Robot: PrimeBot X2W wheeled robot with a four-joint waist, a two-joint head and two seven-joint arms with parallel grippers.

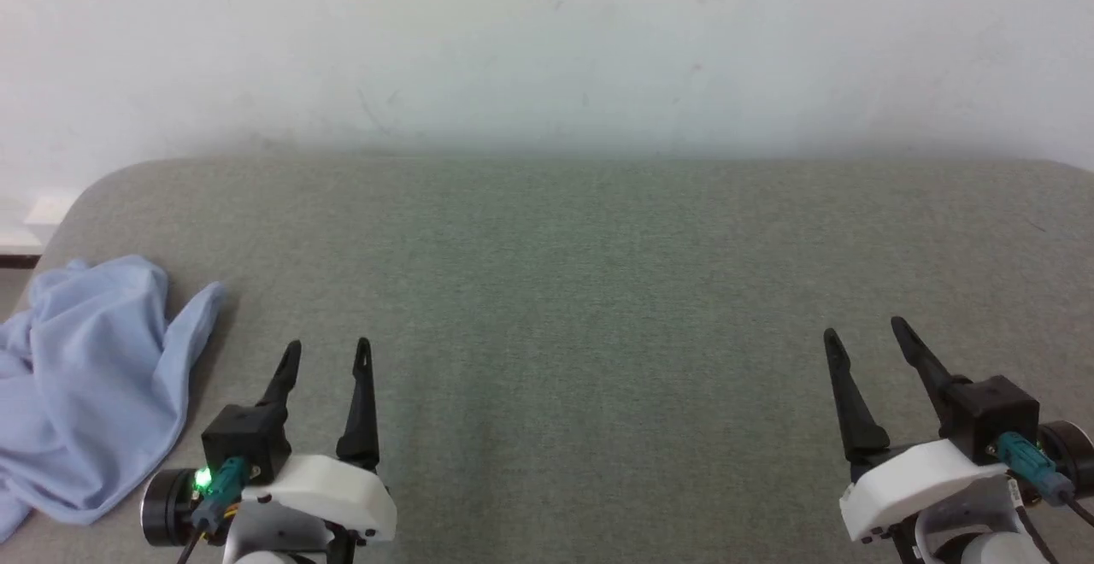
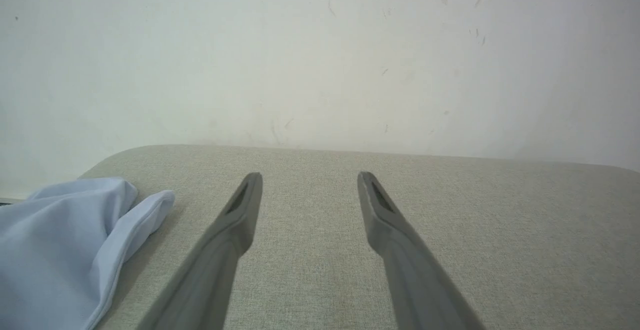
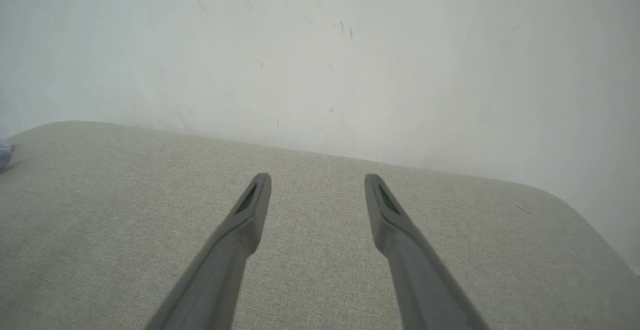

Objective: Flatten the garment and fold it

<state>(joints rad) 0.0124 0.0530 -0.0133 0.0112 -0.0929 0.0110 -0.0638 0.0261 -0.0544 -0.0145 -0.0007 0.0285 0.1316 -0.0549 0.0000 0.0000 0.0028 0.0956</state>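
Where the garment (image 1: 85,376) is: bunched in a crumpled heap at the far left of the desk (image 1: 555,290), with part of it running off the left edge of the head view. You can't pick out a collar, logo or button in that pile from here.
Left tool (image 1: 328,345): open, fingers spread with nothing between them. It's over bare desk near the heap's right side, not touching it.
Right tool (image 1: 864,329): open too and empty, way over on the right, well apart from the garment.
Desk: grey-green fabric top, bare across the middle, with a pale wall (image 1: 547,51) behind it.
Done so far: honestly, nothing as far as I can tell. There's no flattening and no fold, so you're at square one.
Left to do: pretty much all of it. Get the heap into the open middle, spread it flat with the sleeves out, then fold.
Next move (my guess): your left tool is the close one, so I'd swing it left and pinch a top ridge of cloth.
Watch out: it looks soft and layered, so one pinch may grab several layers. It also sits at the desk's left edge, so drag it inward, not outward.
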